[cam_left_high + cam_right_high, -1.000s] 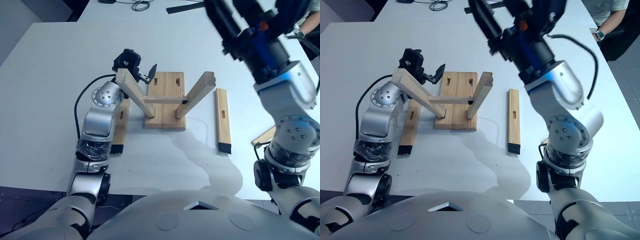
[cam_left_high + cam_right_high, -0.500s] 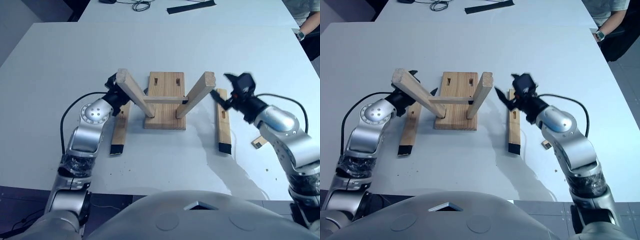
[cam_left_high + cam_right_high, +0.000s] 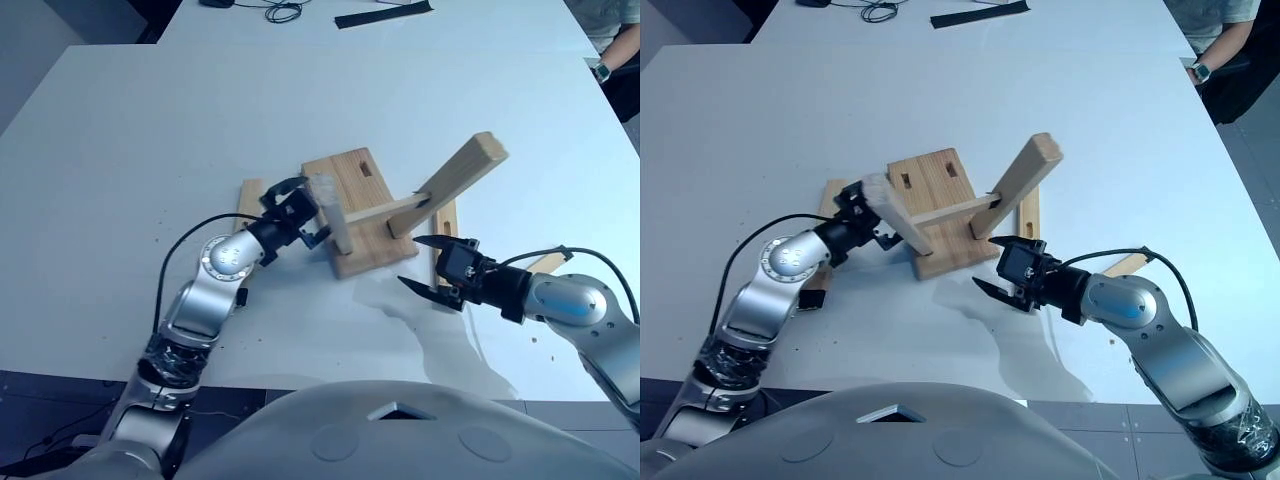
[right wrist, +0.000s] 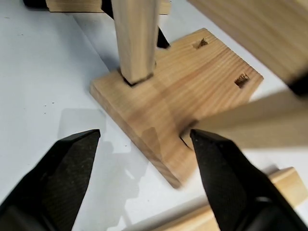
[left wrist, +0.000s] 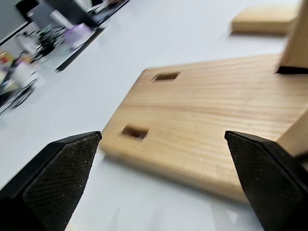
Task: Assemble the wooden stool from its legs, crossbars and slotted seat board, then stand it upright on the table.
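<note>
"How is the silver-shelled left arm point(image 3: 224, 263) sitting?"

"Elbow bent, forearm angled forward and in toward the middle. The black two-fingered left gripper point(image 3: 303, 212) at its end is spread wide. From its own wrist camera, the textured black fingers point(image 5: 57, 171) sit at opposite edges."

"And the other side?"

"The silver right arm point(image 3: 572, 303) lies low, forearm pointing across toward the robot's left. Its black right gripper point(image 3: 421, 267) gapes too, one finger above the other, tips well apart. The two grippers are near each other, not touching."
</note>
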`<action>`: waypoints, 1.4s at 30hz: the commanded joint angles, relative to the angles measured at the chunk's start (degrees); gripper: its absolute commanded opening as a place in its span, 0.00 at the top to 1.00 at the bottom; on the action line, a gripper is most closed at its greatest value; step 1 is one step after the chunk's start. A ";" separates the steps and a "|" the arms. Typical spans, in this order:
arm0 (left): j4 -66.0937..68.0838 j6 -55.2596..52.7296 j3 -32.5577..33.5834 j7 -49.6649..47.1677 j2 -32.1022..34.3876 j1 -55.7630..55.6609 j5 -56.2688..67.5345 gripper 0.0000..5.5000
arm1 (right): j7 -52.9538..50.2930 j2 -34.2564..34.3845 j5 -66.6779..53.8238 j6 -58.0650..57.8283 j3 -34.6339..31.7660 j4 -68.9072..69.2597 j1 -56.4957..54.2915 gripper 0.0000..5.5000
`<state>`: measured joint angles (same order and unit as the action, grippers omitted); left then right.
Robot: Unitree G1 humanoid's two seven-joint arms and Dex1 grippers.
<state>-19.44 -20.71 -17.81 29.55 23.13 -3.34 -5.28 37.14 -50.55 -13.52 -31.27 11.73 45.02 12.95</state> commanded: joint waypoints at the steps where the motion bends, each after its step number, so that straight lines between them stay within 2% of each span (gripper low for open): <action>1: 0.10 -1.45 -3.37 -0.70 -2.59 -2.13 -1.55 0.13 | 3.42 -2.39 1.67 0.76 2.46 0.16 1.67 0.37; 5: -1.72 -4.39 -4.12 -0.03 -4.18 -2.22 0.22 0.13 | 3.85 -1.60 3.05 1.30 2.97 -1.36 1.54 0.37; 8: -2.56 -6.81 -2.11 1.05 -4.55 -3.76 2.84 0.13 | 4.27 -1.64 4.17 1.84 3.16 -2.08 1.93 0.37; 11: 1.98 -4.78 1.12 2.01 -4.12 -10.75 4.11 0.13 | 4.62 -1.74 5.34 2.04 4.71 -1.98 2.94 0.37; 14: 15.76 4.33 3.28 2.44 -4.04 -22.34 3.29 0.13 | 4.57 -1.80 7.57 2.37 6.45 -2.90 3.86 0.37; 19: 43.70 26.05 1.01 3.21 -5.04 -34.40 -0.66 0.13 | 5.65 -2.05 10.34 3.27 8.46 -5.15 3.02 0.37; 24: 60.32 42.36 -4.17 4.31 -5.21 -34.37 -5.94 0.13 | 6.47 -0.35 11.79 3.21 10.62 -5.77 0.79 0.37; 29: 70.37 54.46 -7.67 2.66 -3.03 -32.84 -12.27 0.13 | 6.66 1.75 11.78 2.59 10.85 -5.76 -0.94 0.37; 35: 72.17 59.13 -7.39 3.97 0.08 -30.60 -12.40 0.13 | 4.98 3.56 13.19 1.26 11.13 -5.92 -0.65 0.37; 42: 58.97 53.86 -4.57 9.87 4.08 -22.16 -5.77 0.13 | 2.29 6.48 15.46 -1.57 15.19 -2.62 2.10 0.37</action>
<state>42.36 37.64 -21.99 35.91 25.18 -30.93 -10.71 40.32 -44.95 1.17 -31.55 25.76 40.77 14.76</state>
